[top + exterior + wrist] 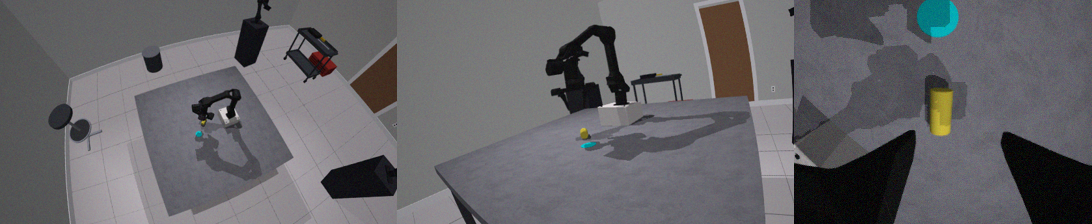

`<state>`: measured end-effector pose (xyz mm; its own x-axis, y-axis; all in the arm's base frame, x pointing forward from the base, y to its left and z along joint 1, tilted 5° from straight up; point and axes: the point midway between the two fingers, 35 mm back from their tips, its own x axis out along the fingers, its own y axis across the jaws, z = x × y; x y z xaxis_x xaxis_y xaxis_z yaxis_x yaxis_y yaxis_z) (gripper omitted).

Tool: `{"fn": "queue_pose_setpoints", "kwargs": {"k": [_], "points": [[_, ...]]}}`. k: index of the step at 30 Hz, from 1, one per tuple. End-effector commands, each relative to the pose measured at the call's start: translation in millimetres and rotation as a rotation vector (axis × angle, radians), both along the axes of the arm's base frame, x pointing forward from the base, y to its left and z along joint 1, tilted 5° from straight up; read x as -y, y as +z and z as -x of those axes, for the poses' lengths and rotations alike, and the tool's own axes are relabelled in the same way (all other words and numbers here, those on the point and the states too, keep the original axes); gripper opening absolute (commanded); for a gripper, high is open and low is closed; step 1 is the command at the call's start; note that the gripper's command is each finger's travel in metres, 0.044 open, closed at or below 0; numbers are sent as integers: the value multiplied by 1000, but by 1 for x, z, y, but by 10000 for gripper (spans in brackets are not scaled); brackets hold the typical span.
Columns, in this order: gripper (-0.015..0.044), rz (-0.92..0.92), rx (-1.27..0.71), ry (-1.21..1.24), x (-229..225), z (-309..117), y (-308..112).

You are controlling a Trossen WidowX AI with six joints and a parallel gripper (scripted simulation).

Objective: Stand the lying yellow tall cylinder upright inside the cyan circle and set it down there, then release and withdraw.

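Note:
The yellow tall cylinder (204,122) (584,133) (941,112) lies on its side on the grey table. In the wrist view its long axis runs nearly up and down the picture. The flat cyan circle (198,133) (588,144) (938,20) lies a short way beyond it, partly in shadow and with nothing on it. My gripper (959,137) is open and empty, pointing down and held above the table. In the wrist view the cylinder shows just beyond the fingertips, nearer the left finger. In the exterior view the fingertips merge with a dark pedestal behind.
The white base block (228,117) (613,114) of the arm stands on the table (169,182) (560,182) near the cylinder. The arm's shadow falls across the table around the circle. Beyond the table stand a stool (60,116), a dark bin (153,59), pedestals and a cart.

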<state>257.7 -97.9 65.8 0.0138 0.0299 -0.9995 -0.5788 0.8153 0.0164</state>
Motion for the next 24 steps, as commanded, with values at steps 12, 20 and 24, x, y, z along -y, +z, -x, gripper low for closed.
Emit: {"fn": "queue_pose_setpoints", "kwargs": {"k": [12, 20, 24], "points": [[309, -29, -36, -13, -12, 5, -101], [204, -29, -37, -13, -14, 8, -116], [105, -29, -37, -13, -14, 8, -116]]}}
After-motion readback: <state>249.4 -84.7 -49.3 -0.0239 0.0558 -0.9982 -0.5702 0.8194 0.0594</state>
